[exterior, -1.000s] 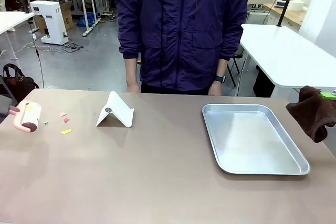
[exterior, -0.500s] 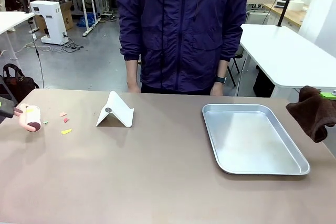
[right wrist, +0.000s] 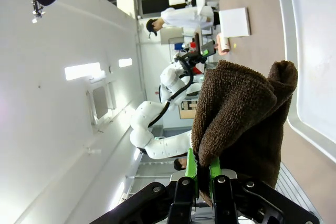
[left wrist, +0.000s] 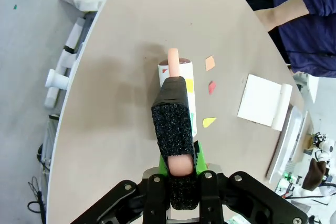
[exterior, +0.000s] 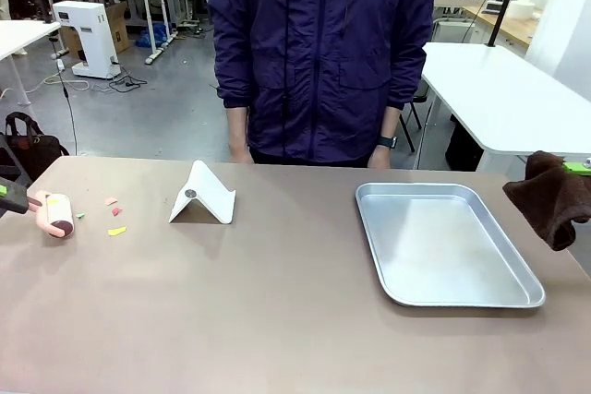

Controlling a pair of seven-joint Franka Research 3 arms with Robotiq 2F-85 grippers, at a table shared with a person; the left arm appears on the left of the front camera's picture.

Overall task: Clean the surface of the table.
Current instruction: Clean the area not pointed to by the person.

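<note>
**Lint roller at the table's left end, scraps not yet all lifted**

The wide matte brownish-taupe table [exterior: 277, 320] spans the front view, with a shiny silver metal tray [exterior: 459, 303] on its right half. Off the right edge, the right gripper [right wrist: 202, 169] is clamped on a dark brown terry cloth [exterior: 551, 198]. The left gripper [left wrist: 176, 150] is clenched on the pink handle of a white lint roller [exterior: 57, 213]. Small coloured paper scraps [exterior: 116, 231] lie just beside the roller. The rolling step looks to be in hand, and the next move calls for pushing the roller flat across the scraps. The left wrist view shows the grip on the handle, which the front view crops.
</note>
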